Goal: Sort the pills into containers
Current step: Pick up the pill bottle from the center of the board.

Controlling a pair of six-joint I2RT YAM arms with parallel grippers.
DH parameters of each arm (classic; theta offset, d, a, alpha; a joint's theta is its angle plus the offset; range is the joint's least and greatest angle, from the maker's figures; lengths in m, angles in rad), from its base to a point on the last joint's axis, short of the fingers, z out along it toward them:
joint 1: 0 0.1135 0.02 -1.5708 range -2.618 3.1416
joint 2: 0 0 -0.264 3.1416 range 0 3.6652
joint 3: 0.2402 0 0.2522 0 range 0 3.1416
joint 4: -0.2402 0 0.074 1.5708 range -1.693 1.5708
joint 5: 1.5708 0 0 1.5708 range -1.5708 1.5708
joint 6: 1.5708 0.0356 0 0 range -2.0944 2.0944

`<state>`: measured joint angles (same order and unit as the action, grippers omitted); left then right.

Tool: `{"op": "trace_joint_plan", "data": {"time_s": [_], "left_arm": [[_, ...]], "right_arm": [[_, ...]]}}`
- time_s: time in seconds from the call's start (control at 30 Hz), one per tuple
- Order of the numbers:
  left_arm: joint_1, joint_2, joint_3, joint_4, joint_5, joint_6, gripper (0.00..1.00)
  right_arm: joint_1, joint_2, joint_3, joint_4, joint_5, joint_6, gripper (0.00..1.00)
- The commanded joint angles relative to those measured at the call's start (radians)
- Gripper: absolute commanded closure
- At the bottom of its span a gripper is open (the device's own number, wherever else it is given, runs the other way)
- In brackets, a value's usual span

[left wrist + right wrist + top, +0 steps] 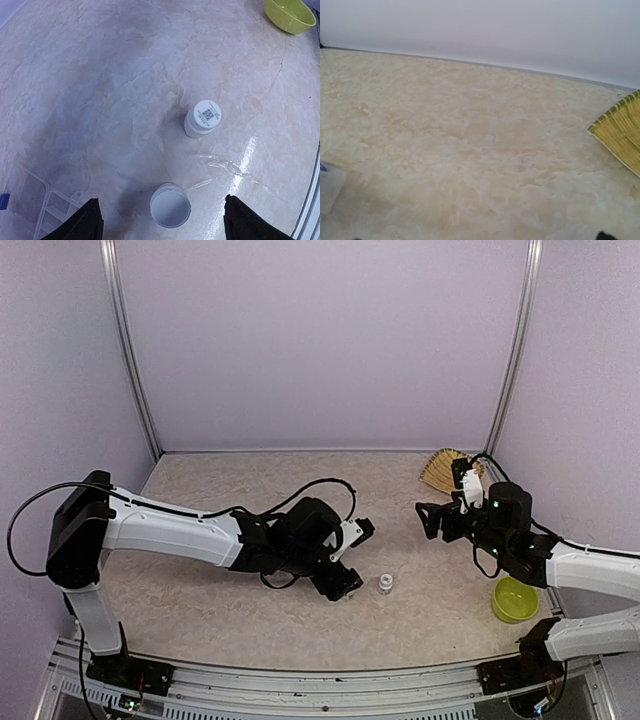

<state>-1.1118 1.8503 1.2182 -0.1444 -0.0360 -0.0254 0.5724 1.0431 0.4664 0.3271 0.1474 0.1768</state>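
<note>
Over the marbled table (100, 75), left gripper (162, 207) was held wide, white cap (170, 206) between; right gripper (430, 522) was spread wide too

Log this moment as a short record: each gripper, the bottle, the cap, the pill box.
left gripper: jaws open, either side of the cap, not touching
right gripper: jaws open, empty, near the straw basket
bottle: white, upright, beyond the cap
cap: white, flat closed side up
pill box: clear, lower left in left wrist view
pills: none visible
</note>
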Motion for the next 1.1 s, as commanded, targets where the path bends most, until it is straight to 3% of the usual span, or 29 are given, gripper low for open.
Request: {"op": "trace_joint_plan", "data": {"time_s": [0.0,1.07], "left_arm": [[-0.003,0.030,0.033,-0.022,-0.020,-0.014,0.20],[-0.003,0.081,0.064,-0.084,-0.011,-0.010,0.43]], "right_arm": [[-0.010,-0.019,-0.010,0.017,0.011,0.008,0.00],[-0.009,-0.014,-0.011,0.019,0.004,0.012,0.00]]}}
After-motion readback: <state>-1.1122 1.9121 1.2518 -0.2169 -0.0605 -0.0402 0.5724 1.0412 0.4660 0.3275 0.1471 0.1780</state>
